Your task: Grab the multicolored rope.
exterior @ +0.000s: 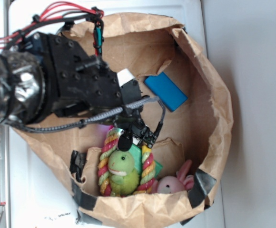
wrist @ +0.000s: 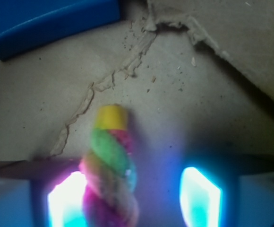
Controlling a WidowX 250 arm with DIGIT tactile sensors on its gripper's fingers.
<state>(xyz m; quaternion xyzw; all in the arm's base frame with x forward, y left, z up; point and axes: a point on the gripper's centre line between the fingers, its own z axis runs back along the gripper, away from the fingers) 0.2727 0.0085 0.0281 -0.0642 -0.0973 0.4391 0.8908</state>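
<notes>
- Exterior view: arm body covers the upper left of the paper bag [exterior: 214, 95]; the tool [exterior: 133, 135] tips sit low and dark against the rope top, so the finger gap is hard to read there.
- The multicolored rope [exterior: 110, 142] is open at the top, near the tool; only its two legs show clearly.
- Pink bunny plush [exterior: 176, 183] is partly cut off by the bag's front rim; only head and ears are visible.
- A green flat item [exterior: 156, 167] peeks out behind the rope's right leg, mostly hidden, shape unclear.
- Wrist view: finger pads [wrist: 201, 196] are overexposed, glowing cyan-white with blurred edges; lower frame is dark.
- Wrist view: the rope [wrist: 111, 175] end sits against the left pad, while the right pad stands apart from it with a gap between. Tool reads as spread open, not clamped.
- Blue block [exterior: 165, 91] lies on the bag floor at the back, apart from the rope; in wrist view [wrist: 47, 21] it is cut off at the top left edge.
- Rope look: thick twisted strands, banded pink, yellow, light green and orange, with a yellow cap at the end in wrist view.
- Green frog plush [exterior: 123, 173] sits between the two rope legs, touching both.
- Rope lies inside the bag near its front wall, just beside the bunny.
- Bag stands on a white counter [exterior: 43, 199].
</notes>
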